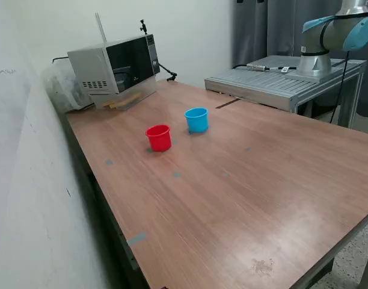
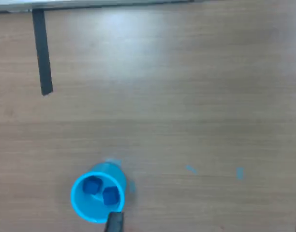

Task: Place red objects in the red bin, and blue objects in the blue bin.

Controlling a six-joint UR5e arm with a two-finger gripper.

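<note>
The blue bin [image 2: 97,192] sits low and left in the wrist view, two blue cubes [image 2: 101,190] inside, off to the left of the claw. Only dark finger tips [image 2: 114,223] show; its spread cannot be told.

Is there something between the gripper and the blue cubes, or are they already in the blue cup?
Nothing visible stands in the way. In the wrist view, two blue cubes already lie inside the blue cup, seen from above through its open top. Only dark finger tips show at the picture's edge, beside the cup.
</note>
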